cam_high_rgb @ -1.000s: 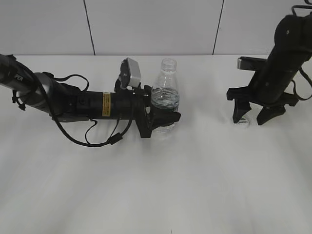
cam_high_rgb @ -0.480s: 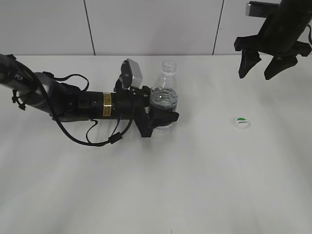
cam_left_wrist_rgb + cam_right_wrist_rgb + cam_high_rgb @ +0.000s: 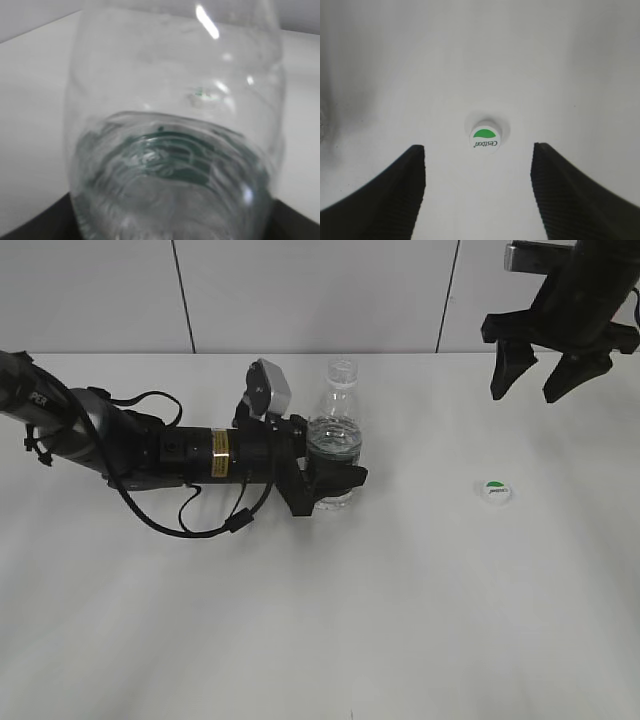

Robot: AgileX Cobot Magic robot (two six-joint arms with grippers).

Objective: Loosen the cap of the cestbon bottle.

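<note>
The clear cestbon bottle (image 3: 338, 430) stands upright on the white table with its neck open and no cap on it. My left gripper (image 3: 335, 480) is shut on the bottle's lower body. In the left wrist view the bottle (image 3: 175, 135) fills the frame, its green label band showing through the plastic. The white cap (image 3: 495, 491) with a green half-circle lies flat on the table to the right, also seen in the right wrist view (image 3: 485, 136). My right gripper (image 3: 537, 388) is open and empty, raised well above the cap; its jaws (image 3: 477, 172) frame the cap from above.
The white table (image 3: 400, 620) spreads in front and to the right. A white panelled wall (image 3: 300, 290) rises behind it. The left arm's black body and cables (image 3: 170, 455) lie across the left part of the table.
My right gripper has let go of the cap on the table and risen well above it. The left gripper stays on the bottle, barely moved.
</note>
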